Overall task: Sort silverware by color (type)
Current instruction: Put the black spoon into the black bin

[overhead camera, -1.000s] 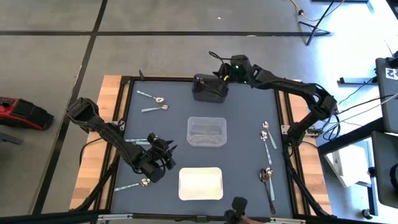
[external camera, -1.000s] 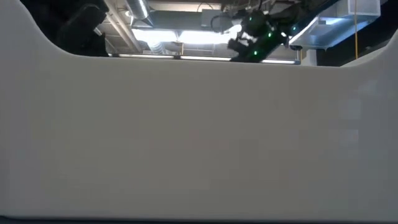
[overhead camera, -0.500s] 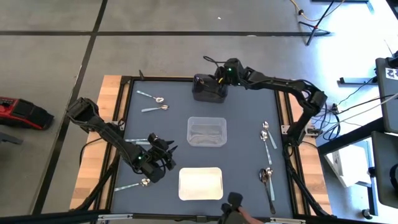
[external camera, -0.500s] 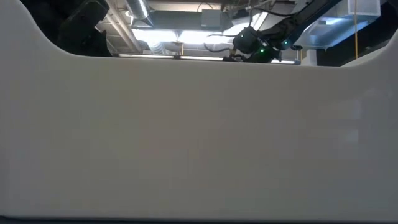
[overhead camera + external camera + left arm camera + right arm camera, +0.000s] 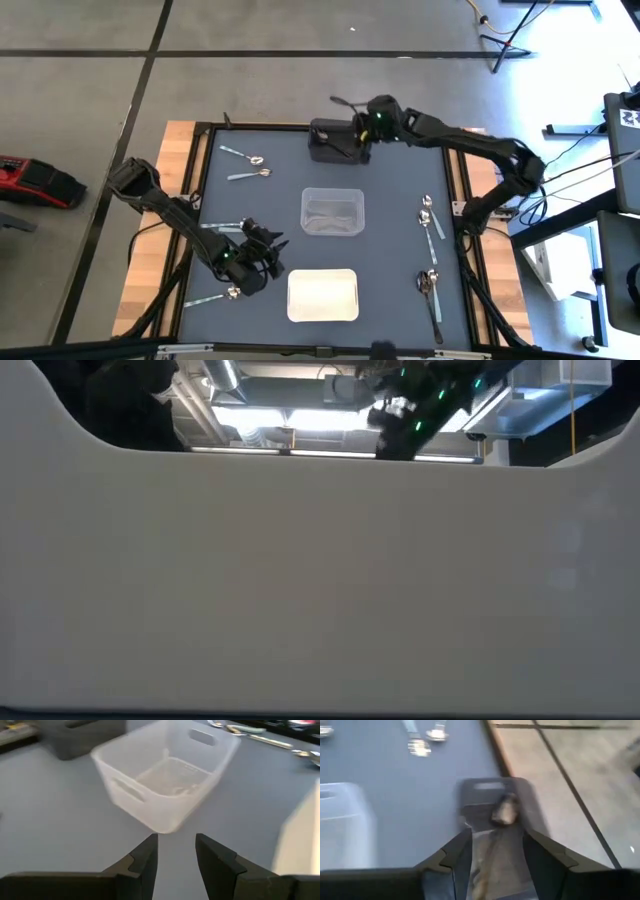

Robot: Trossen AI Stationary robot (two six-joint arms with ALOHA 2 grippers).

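My right gripper [image 5: 492,855] [image 5: 352,135] stands open over the black tray [image 5: 335,142] at the table's far edge. A dark spoon [image 5: 502,812] shows blurred in that tray, below and between the fingers. My left gripper [image 5: 175,852] [image 5: 265,242] is open near the table's left front and points at the clear tray [image 5: 165,780] [image 5: 332,212]. Loose spoons lie flat on the mat: two at the far left [image 5: 248,166], three near the left arm [image 5: 212,297], several at the right [image 5: 430,225].
A white tray [image 5: 322,295] stands at the front middle, and its wall [image 5: 320,580] fills the low view. The clear tray holds pale pieces on its floor. Bare mat lies between the trays and the right-hand spoons. A wooden border [image 5: 150,250] frames the table.
My right gripper has opened above the black tray. It dipped toward the tray and then came up a little.
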